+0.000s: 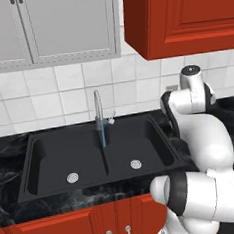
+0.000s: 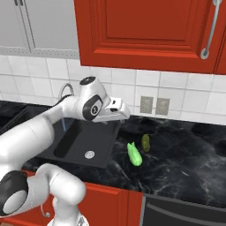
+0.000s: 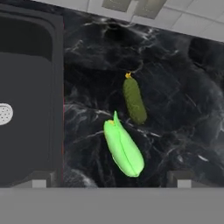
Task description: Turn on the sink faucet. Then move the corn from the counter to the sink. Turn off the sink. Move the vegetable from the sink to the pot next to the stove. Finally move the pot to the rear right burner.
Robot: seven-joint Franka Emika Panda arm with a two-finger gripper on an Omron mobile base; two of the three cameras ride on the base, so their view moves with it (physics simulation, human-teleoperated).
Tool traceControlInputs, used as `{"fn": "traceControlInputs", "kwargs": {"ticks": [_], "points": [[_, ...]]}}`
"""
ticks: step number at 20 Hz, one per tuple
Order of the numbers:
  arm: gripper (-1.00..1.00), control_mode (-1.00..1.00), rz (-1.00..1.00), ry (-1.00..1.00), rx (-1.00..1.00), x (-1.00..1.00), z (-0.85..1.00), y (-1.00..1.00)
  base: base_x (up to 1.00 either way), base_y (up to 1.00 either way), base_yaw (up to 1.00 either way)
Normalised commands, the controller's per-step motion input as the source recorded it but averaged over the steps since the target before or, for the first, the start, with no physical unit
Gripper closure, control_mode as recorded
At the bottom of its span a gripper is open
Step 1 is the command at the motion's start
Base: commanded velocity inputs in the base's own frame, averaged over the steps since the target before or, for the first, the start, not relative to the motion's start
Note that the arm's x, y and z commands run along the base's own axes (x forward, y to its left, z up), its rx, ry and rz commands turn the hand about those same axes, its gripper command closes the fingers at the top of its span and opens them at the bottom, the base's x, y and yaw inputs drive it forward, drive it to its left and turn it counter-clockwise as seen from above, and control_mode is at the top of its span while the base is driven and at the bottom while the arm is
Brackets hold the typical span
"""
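The faucet (image 1: 98, 110) stood at the rear of the double black sink (image 1: 55, 189), with a thin blue stream of water (image 1: 103, 138) falling from its spout onto the divider between the two basins. Each basin showed a round drain (image 1: 72, 177) at its floor. The arm (image 2: 39, 128) reached forward over the right basin, and the gripper (image 2: 125, 113) hung above the sink's right rim, pointed towards the counter (image 2: 185, 163). In the hand view the two finger tips (image 3: 37, 179) stood far apart at the bottom corners, so the jaws were spread wide with nothing between them. The corn (image 3: 123, 148), bright green in its husk, lay on the dark marble counter just right of the sink, between the finger tips in the hand view and apart from both. A darker green cucumber (image 3: 134, 100) with a small yellow tip lay just beside the corn, on the side nearer the wall, the two nearly touching at one end. In the right base view the corn (image 2: 134, 154) and cucumber (image 2: 145, 142) appeared in front of two wall outlets (image 2: 155, 105) set in the white tiled backsplash. Red cabinets (image 2: 145, 31) hung above the counter, and grey ones (image 1: 45, 25) above the sink.
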Motion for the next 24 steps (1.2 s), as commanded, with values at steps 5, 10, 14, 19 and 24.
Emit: {"fn": "traceControlInputs", "kwargs": {"ticks": [5, 10, 14, 19, 24], "points": [[-1.0, -1.0, -0.02, 0.12, 0.0, -0.55, -0.48, -0.24, 0.0, 0.0, 0.0], [-1.0, -1.0, -0.02, 0.12, 0.0, -0.49, -0.45, -0.21, 0.0, 0.0, 0.0], [-1.0, -1.0, 0.0, 0.05, 0.0, -0.06, -0.24, -0.14, 0.0, 0.0, 0.0], [-1.0, -1.0, 0.0, 0.01, 0.02, 0.13, -0.22, -0.13, 0.0, 0.0, 0.0], [-1.0, -1.0, 0.0, 0.02, 0.02, 0.12, -0.2, -0.11, 0.0, 0.0, 0.0]]}}
